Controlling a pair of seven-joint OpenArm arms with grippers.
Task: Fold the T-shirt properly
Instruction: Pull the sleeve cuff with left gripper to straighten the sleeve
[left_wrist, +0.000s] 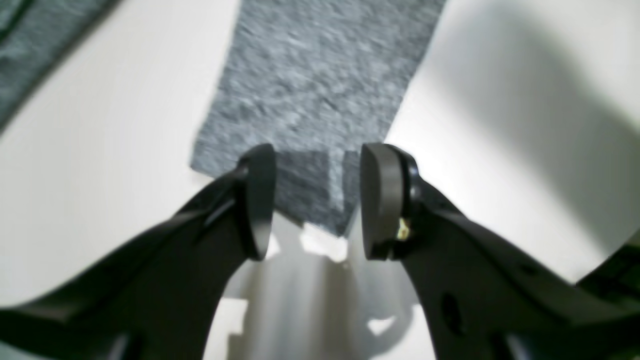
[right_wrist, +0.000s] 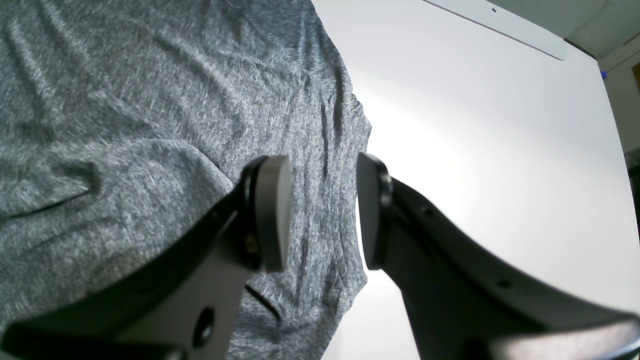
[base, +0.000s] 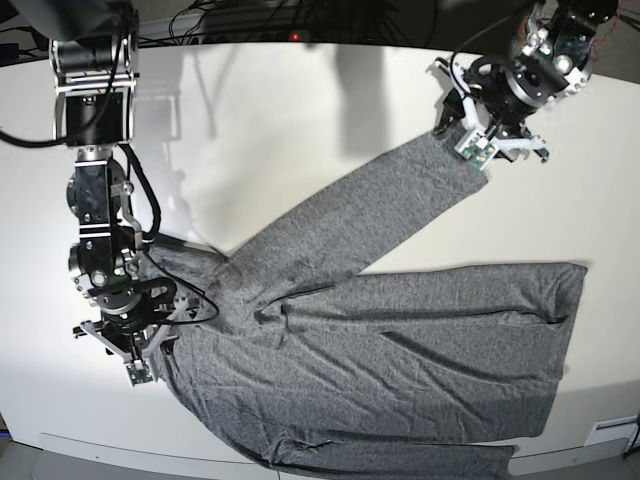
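The grey T-shirt lies spread on the white table, its body across the front. One long sleeve stretches diagonally to the back right. My left gripper hovers at that sleeve's cuff. In the left wrist view the left gripper is open, and the sleeve end lies flat on the table beyond the gap. My right gripper is over the shirt's left edge. In the right wrist view the right gripper has its jaws apart above the fabric, straddling the edge and holding nothing.
The right arm's column rises along the table's left side. Cables run behind the back edge. A white strip marks a table edge in the right wrist view. Bare tabletop lies beside the shirt's edge.
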